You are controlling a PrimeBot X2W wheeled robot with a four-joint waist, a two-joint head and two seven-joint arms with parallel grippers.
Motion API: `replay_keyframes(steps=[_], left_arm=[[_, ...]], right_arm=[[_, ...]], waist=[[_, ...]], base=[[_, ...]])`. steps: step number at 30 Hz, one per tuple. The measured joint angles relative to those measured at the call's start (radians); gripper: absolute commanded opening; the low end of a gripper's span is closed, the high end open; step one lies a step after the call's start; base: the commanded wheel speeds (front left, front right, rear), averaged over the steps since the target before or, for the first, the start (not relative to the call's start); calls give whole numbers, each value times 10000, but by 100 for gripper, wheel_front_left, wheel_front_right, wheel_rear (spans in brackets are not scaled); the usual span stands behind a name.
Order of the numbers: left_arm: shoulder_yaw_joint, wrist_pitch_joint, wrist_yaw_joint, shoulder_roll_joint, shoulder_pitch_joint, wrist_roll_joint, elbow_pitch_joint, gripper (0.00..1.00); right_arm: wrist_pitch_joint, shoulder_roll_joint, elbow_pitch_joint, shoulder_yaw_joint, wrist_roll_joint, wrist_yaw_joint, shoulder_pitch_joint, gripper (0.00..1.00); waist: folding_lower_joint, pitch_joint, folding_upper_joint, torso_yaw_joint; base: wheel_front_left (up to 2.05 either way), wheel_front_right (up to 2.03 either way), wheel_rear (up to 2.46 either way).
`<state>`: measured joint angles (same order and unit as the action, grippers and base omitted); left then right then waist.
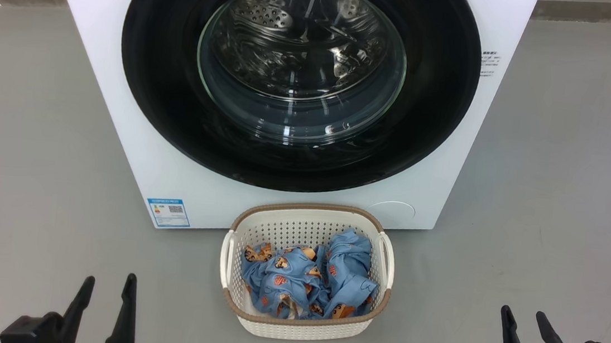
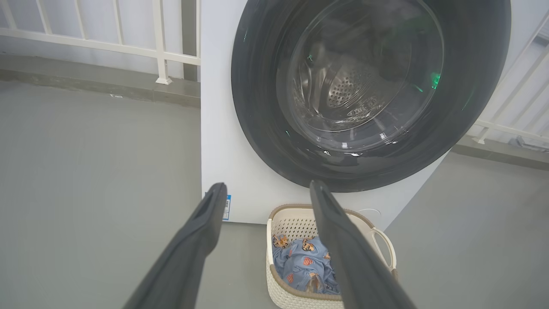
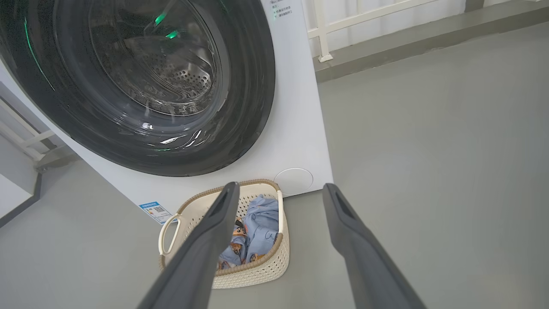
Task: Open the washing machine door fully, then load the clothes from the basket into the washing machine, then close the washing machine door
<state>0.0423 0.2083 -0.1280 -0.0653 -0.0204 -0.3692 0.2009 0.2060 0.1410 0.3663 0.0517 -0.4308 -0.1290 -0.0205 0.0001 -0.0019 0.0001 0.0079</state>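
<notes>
The white washing machine [image 1: 120, 120] stands ahead with its round black door [image 1: 166, 102] closed flat against the front; the steel drum shows through the glass. On the floor just in front sits the cream basket [image 1: 301, 331] holding the blue bear-print clothes [image 1: 306, 283]. My left gripper [image 1: 109, 281] is open at the lower left, well left of the basket. At the lower right my right gripper [image 1: 524, 317] is open too, right of the basket. Both are empty. The wrist views show the door [image 2: 257, 107] [image 3: 248, 86], basket [image 2: 296, 296] [image 3: 261, 270] and clothes [image 2: 300, 262] [image 3: 261, 219].
Grey floor [image 1: 31, 167] spreads on both sides of the machine. A white railing [image 2: 158, 43] on a low kerb runs behind it. A blue label [image 1: 168, 212] is stuck at the machine's lower left corner, and a round cover [image 1: 391, 210] sits at its lower right.
</notes>
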Motion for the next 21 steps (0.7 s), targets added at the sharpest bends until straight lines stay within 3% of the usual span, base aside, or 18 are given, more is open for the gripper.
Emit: replay_keyframes(steps=[14,21], left_arm=[[-96,407,0,-56,-2,1570,-73,100],[-148,430,-2,-56,-3,1615,-59,100]], right_arm=[[433,121,-12,198,1423,0,13,100],[435,119,-38,234,1478,-2,14,100]], waist=[[0,41,0,-72],[0,82,0,-86]], base=[[0,0,0],[0,0,0]])
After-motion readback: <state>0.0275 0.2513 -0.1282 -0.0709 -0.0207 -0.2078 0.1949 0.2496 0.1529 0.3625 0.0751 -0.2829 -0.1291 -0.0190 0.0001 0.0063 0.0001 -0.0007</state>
